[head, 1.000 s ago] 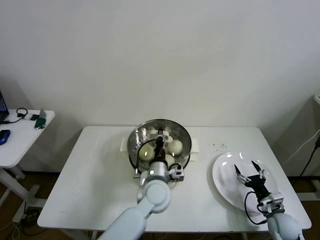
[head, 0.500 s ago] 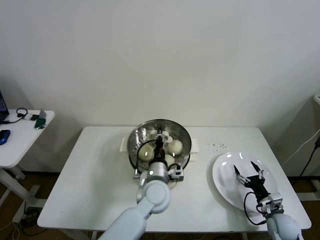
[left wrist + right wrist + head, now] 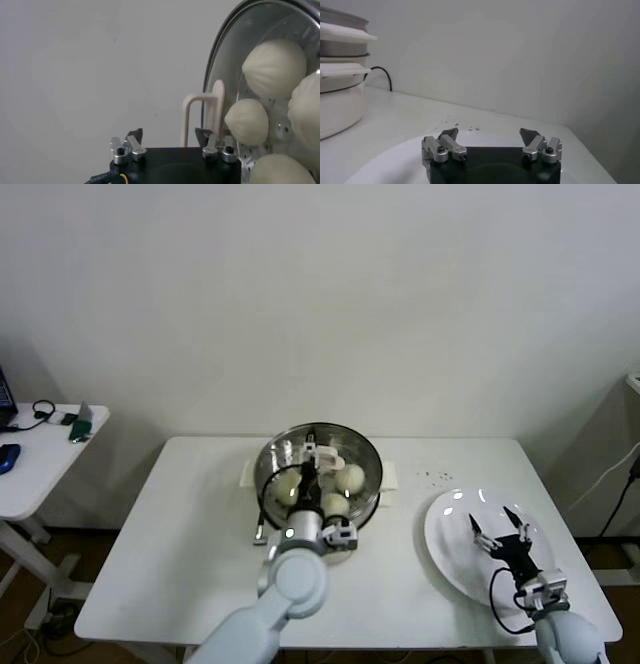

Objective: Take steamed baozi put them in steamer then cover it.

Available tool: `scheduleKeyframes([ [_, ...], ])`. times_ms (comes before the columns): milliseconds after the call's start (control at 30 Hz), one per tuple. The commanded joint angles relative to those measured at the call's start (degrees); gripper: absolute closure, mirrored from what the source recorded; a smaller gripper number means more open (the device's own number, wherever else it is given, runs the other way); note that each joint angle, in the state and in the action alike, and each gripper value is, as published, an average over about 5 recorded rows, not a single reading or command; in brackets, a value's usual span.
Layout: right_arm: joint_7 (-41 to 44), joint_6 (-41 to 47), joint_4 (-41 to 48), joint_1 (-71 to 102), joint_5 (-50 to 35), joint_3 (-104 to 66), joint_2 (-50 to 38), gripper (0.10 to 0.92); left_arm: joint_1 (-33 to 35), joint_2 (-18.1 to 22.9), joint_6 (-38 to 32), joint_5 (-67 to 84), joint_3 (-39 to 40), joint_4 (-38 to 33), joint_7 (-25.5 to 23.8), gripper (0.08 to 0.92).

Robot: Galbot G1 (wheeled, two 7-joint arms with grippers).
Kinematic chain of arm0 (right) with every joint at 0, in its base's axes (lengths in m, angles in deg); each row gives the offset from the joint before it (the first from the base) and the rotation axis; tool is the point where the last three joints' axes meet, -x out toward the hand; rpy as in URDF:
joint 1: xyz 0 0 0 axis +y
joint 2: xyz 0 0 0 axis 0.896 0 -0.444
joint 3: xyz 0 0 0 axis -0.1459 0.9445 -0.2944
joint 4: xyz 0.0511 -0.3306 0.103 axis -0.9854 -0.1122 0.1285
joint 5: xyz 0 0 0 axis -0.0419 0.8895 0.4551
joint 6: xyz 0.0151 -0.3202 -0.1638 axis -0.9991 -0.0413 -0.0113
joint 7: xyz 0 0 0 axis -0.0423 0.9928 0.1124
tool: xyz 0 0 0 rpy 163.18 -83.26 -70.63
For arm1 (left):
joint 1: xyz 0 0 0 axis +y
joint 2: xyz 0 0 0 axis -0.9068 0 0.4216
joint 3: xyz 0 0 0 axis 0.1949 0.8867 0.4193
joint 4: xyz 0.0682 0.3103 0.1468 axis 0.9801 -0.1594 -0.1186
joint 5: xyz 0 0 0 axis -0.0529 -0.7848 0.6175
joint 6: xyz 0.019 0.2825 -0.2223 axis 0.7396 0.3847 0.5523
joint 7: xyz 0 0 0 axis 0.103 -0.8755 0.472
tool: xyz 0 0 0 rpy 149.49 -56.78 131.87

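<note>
Buns [image 3: 349,477] sit inside the shiny steamer [image 3: 368,489] on the white table [image 3: 190,534], with the glass lid [image 3: 296,436] on top. The left gripper [image 3: 312,467] is over the lid, fingers spread, not holding its handle [image 3: 204,119]. The right gripper [image 3: 499,530] waits over the white plate [image 3: 448,554], fingers spread wide.

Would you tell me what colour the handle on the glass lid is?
Pale beige handle, seen best in the left wrist view.
</note>
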Motion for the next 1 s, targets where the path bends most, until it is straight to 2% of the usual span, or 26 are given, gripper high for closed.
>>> scheduleKeyframes([
  [33, -2.0, 3.7, -1.2, 0.0, 1.8, -0.3, -0.1, 0.203, 3.8, -4.9, 2.8, 3.1, -1.2, -10.7, -2.4, 0.269],
  [167, -3.9, 6.3, -2.0, -0.1, 2.9, -0.2, -0.5, 0.203, 7.3, -5.5, 2.8, 4.3, -2.2, -14.0, -3.3, 0.189],
  [267, -4.2, 6.8, -2.6, -0.1, 3.0, -0.5, -0.5, 0.203, 10.0, -6.4, 2.8, 5.6, -3.4, -16.4, -2.2, 0.179],
  [367, -4.0, 6.4, -3.8, 0.4, 1.7, -0.7, -0.8, 0.203, 12.0, -7.2, 2.2, 7.5, -5.9, -18.8, 0.9, 0.177],
  [567, -3.8, 5.2, -9.1, 3.5, -3.3, -0.6, -2.2, 0.203, 16.5, -8.0, -6.4, 20.2, -15.9, -23.2, 12.4, 0.177],
  [733, -3.2, 4.0, -12.1, 6.4, -6.1, -1.2, -3.4, 0.203, 25.1, -8.5, -19.7, 40.6, -27.6, -24.3, 21.3, 0.177],
  [867, -2.9, 3.4, -12.7, 7.3, -6.7, -1.1, -3.0, 0.203, 32.8, -6.2, -29.4, 54.8, -36.1, -24.2, 25.1, 0.177],
  [1000, -2.8, 3.1, -12.5, 7.2, -6.6, -0.8, -2.6, 0.203, 37.2, -3.3, -37.7, 66.0, -40.4, -22.3, 27.5, 0.177],
])
